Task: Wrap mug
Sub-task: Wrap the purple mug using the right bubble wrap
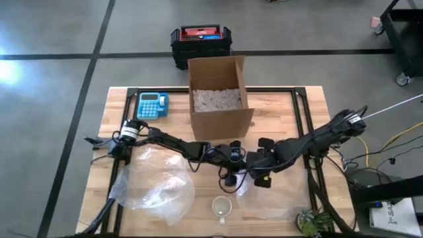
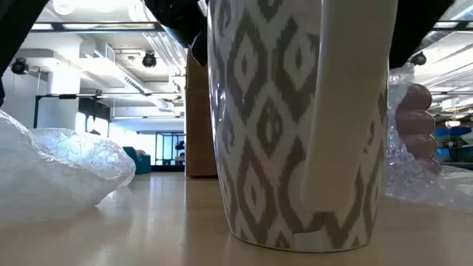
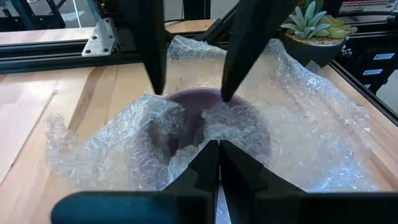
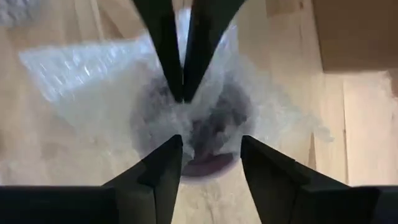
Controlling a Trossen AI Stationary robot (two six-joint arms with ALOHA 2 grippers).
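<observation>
At mid-table, just in front of the cardboard box [image 1: 218, 99], the left gripper [image 3: 219, 144] is pinched closed on a fold of bubble wrap [image 3: 298, 124] at the rim of the purple mug [image 3: 186, 124]. The right gripper [image 4: 211, 140] faces it from the other side with its fingers spread, straddling the same bundle and gripping nothing. The mug sits upright in a loose nest of wrap that covers its sides only partly, with some folded over and into much of the mouth. The likeliest trouble, as I judge it, is the thin film slipping out of the left pinch or springing back once let go, undoing the fold. A hard pull could also tip or drag the mug, since nothing steadies it. A patterned mug [image 1: 223, 206] stands near the front edge, apart from both arms.
</observation>
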